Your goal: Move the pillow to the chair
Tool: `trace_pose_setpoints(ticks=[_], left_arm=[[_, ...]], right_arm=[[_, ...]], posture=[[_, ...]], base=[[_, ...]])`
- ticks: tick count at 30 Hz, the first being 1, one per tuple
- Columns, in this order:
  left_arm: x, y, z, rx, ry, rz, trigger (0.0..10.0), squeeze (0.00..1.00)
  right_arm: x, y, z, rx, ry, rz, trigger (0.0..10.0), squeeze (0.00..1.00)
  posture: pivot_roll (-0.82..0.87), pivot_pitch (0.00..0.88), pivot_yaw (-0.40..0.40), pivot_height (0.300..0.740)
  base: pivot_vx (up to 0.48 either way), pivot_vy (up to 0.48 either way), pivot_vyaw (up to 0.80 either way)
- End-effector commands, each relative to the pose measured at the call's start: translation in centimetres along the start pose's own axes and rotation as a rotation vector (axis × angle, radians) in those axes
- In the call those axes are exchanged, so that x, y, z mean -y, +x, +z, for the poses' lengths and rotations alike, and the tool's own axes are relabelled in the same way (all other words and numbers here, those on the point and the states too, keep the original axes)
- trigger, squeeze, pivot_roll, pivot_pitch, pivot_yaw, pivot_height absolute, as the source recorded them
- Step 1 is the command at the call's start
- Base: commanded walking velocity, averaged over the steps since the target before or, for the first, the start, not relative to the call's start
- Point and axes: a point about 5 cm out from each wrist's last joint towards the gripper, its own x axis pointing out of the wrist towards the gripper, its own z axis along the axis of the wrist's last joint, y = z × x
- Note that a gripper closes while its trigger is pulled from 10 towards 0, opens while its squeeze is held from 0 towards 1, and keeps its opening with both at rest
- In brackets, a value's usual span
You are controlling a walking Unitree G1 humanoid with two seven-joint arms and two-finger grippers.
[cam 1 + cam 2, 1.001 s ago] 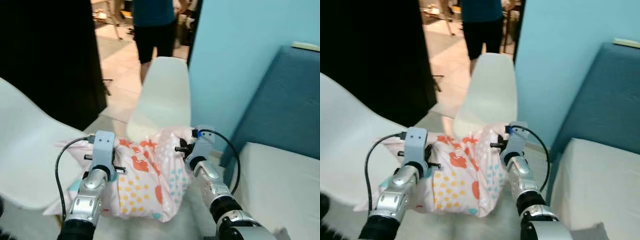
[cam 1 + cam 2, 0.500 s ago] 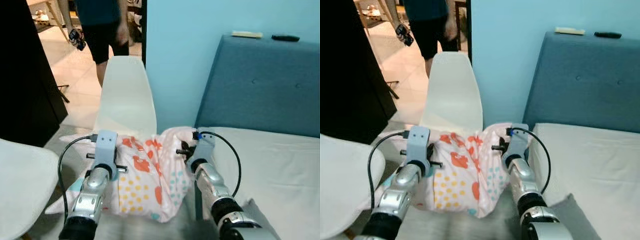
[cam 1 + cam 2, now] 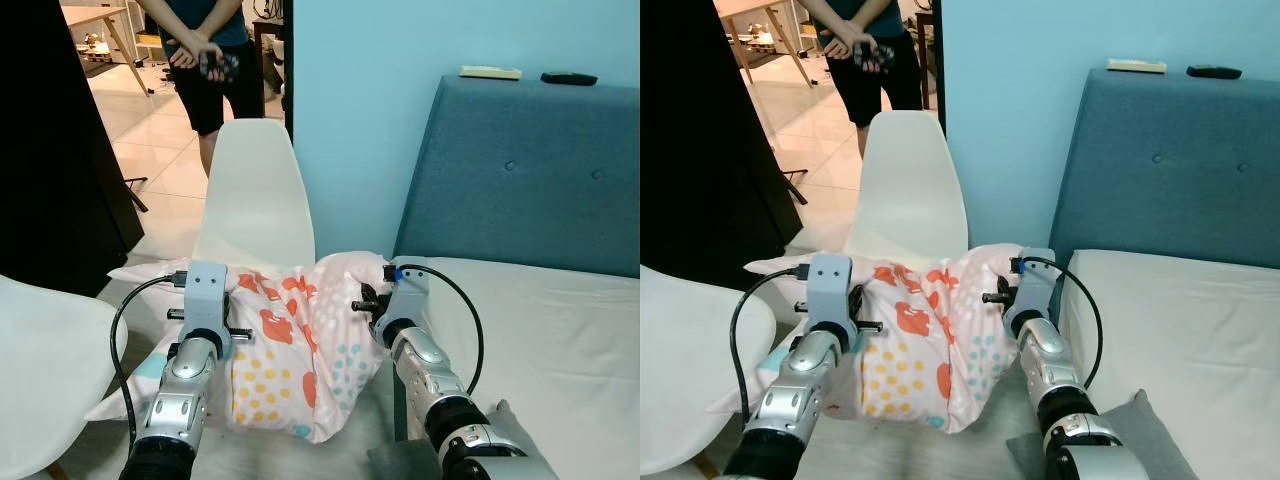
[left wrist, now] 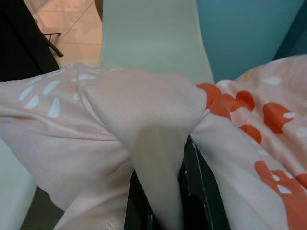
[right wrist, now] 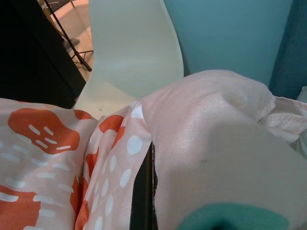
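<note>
Pillow hangs pinched btwn left hand & right hand, both clamped on fabric, white chair straight ahead, just beyond.

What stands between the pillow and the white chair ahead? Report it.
Nothing visible does. The pillow hangs pinched between the left gripper and right gripper, directly in front of the white chair. Its seat is largely hidden behind the pillow. A person stands beyond the chair's back.
</note>
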Motion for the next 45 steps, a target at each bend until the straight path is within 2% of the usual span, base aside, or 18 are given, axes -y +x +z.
trace_pose_setpoints(ticks=[1, 23, 45], left_arm=[[0.41, 0.12, 1.08, 0.066, -0.007, -0.012, 10.0, 0.00], [-0.04, 0.09, 1.15, 0.074, -0.014, 0.000, 10.0, 0.00], [0.15, 0.20, 1.18, 0.074, -0.022, -0.001, 10.0, 0.00]], right_arm=[[-1.18, 0.58, 0.86, 0.020, -0.011, 0.058, 10.0, 0.00], [-1.43, 0.73, 0.85, 0.008, -0.014, 0.072, 10.0, 0.00], [-1.38, 0.78, 0.70, -0.010, -0.013, 0.073, 10.0, 0.00]], posture=[[0.05, 0.000, -0.043, 0.737], [0.06, 0.000, -0.048, 0.737], [0.06, 0.000, -0.056, 0.737]], base=[[0.326, 0.000, 0.00], [0.330, 0.000, 0.00], [0.341, 0.000, 0.00]])
